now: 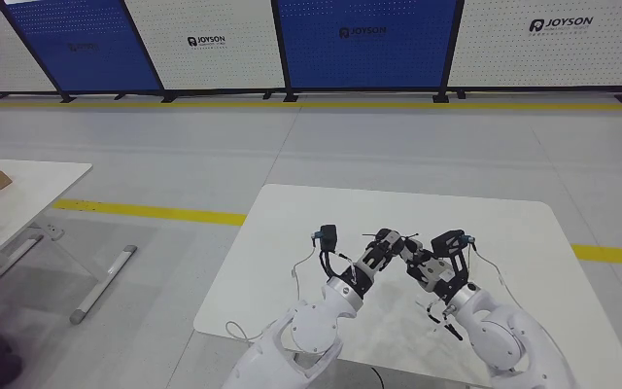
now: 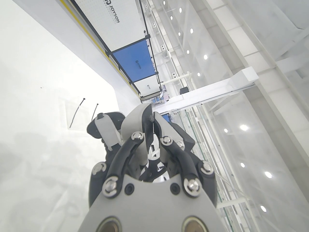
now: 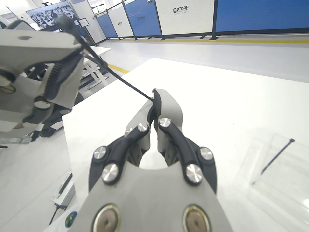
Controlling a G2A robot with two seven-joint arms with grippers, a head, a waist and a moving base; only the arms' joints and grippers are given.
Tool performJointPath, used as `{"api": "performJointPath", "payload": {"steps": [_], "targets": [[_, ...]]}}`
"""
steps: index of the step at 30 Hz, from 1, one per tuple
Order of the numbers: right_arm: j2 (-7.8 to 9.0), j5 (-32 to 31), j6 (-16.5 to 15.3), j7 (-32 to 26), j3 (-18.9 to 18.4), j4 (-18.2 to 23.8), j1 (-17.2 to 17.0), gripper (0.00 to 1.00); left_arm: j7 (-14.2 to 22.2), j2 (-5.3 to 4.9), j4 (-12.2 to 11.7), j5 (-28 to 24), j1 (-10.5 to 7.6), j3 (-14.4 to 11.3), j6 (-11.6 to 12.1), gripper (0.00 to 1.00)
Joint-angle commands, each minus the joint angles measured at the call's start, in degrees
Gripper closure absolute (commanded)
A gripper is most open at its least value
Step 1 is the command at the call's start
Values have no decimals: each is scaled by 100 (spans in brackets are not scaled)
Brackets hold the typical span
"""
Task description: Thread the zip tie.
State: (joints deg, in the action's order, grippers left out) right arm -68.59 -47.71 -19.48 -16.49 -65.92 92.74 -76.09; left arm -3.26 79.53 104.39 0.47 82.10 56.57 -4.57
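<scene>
Above the tabletop [image 1: 292, 253], in the top view, the left claw [image 1: 394, 243] and right claw [image 1: 420, 265] meet almost tip to tip; what they hold is too small to tell there. In the left wrist view the left claw is pinched shut on a thin black strap, the tie [image 2: 152, 123], held up in the air, while one spare tie lies flat on the tabletop farther off. In the right wrist view the right claw is clamped on one end of the tie, which runs taut and straight up to the left claw. Near that claw the strap looks doubled, so I cannot tell whether the tip has entered the head. To do this well, I judge, both grips need to be firm, the strap straight and in line with the head's slot, and the feed slow, since a slight twist could make the tip miss. Near the right claw a clear tray [image 3: 292, 167] sits on the tabletop with the spare tie lying loose in it.
</scene>
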Motion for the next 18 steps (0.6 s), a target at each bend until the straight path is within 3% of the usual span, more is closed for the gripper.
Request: {"api": "performJointPath", "payload": {"steps": [1, 11, 17, 18], "targets": [[1, 14, 0, -12, 6, -32, 21, 100, -4, -2, 37, -10, 18, 11, 18, 100], [-5, 40, 0, -41, 56, -204, 133, 100, -22, -15, 293, 19, 152, 20, 105, 100], [-3, 145, 0, -45, 53, -255, 169, 100, -114, -16, 293, 104, 171, 29, 95, 100], [0, 205, 0, -50, 34, -245, 166, 53, -185, -15, 249, 185, 153, 31, 74, 100]]}}
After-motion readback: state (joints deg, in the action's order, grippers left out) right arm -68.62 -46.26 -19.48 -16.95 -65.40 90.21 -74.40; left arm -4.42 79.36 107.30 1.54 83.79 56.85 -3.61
